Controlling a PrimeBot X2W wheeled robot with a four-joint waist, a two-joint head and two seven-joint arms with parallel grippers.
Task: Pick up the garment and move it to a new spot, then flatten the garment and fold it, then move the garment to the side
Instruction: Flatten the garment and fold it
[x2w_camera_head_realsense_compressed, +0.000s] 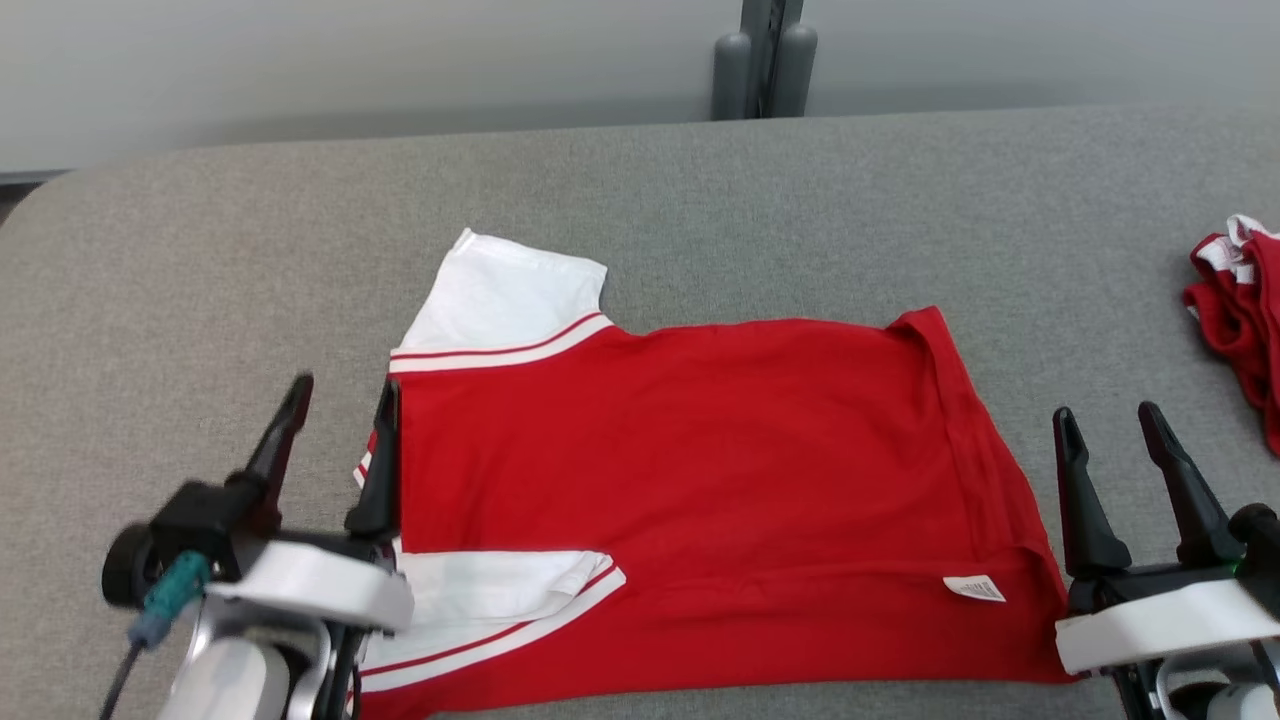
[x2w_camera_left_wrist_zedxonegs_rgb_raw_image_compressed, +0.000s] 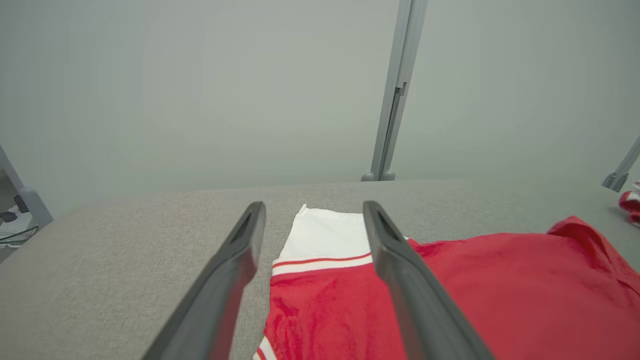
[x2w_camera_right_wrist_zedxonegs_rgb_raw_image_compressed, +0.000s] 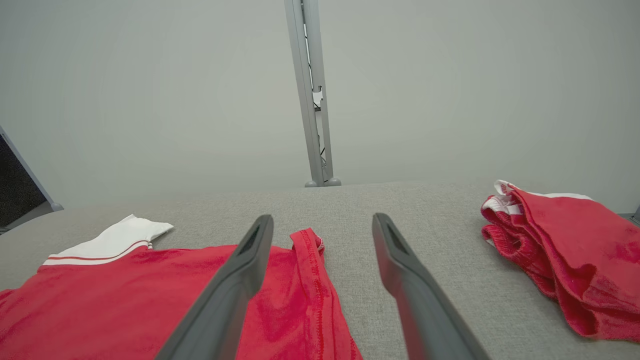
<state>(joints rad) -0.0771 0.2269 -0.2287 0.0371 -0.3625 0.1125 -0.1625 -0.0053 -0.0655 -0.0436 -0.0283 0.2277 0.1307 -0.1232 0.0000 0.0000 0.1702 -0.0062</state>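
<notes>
**foldfan:** So where's the T-shirt (x2w_camera_head_realsense_compressed: 700, 480) sitting right now?

**gripwatch:** It's lying spread out in the middle of the grey fabric table (x2w_camera_head_realsense_compressed: 750, 200). Red body, white sleeves with red-and-white trim. The neck end is pointing to 9 o'clock and the hem to 3. The far sleeve (x2w_camera_head_realsense_compressed: 505, 300) is sticking out flat at 11 o'clock. The near sleeve (x2w_camera_head_realsense_compressed: 490, 590) is lying at 7, partly behind the robot's left arm. The hem corner is turning over a bit at 4 o'clock, and a white label (x2w_camera_head_realsense_compressed: 975, 588) is showing there.

**foldfan:** Are the grippers holding anything?

**gripwatch:** Nope. The left gripper (x2w_camera_head_realsense_compressed: 345, 385) is sitting at 8 o'clock with its fingers spread wide, gripping nothing. One finger is hanging over bare table and the other over the shirt's shoulder edge. Can't tell if that one is touching cloth. The right gripper (x2w_camera_head_realsense_compressed: 1105, 410) is at 4 o'clock, also gaping wide and empty, just beside the hem. From its wrist camera, one finger is crossing in front of the hem and the other is over bare table.

**foldfan:** What's the red thing off at the edge?

**gripwatch:** That's a second red-and-white garment (x2w_camera_head_realsense_compressed: 1240, 310), lying bunched up at 3 o'clock, well apart from the shirt. A grey post (x2w_camera_head_realsense_compressed: 760, 60) is standing behind the table at 12.
</notes>
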